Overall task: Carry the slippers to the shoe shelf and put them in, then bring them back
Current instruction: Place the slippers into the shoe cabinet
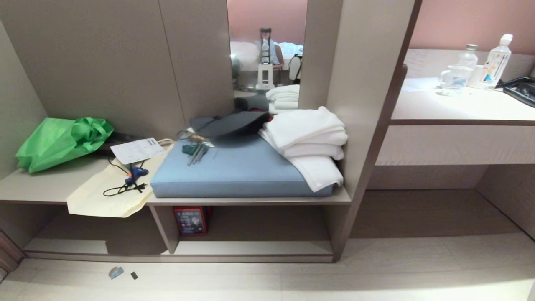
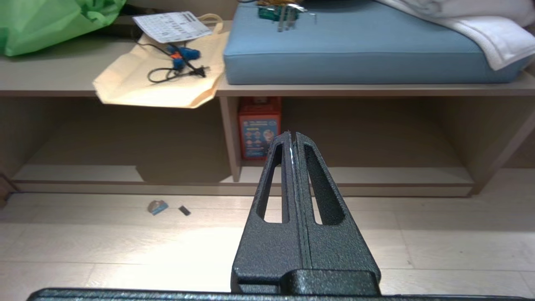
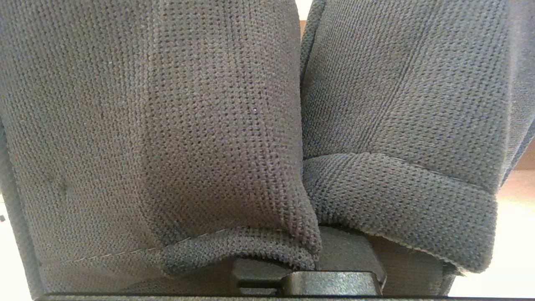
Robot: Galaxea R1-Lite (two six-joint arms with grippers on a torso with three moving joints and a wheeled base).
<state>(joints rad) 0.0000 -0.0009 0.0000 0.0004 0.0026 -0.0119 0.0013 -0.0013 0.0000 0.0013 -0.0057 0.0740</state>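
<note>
Right now my right jaws are clamped on the slippers (image 3: 234, 125), whose dark knit uppers hang side by side, touching, straight in front of that wrist. My left gripper (image 2: 292, 136) has its jaws pressed together, held level above the floor (image 2: 439, 242), facing the shoe shelf (image 2: 355, 177), whose bottom board holds a red box.

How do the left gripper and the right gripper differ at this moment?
The left gripper is empty, fingers pressed together, with the shoe shelf in plain sight beyond it. The right gripper is shut on the slippers, whose dark knitted fabric drapes over it and fills almost its whole wrist view, hiding the fingers. Both are shut, and neither shows in the head view.
</note>
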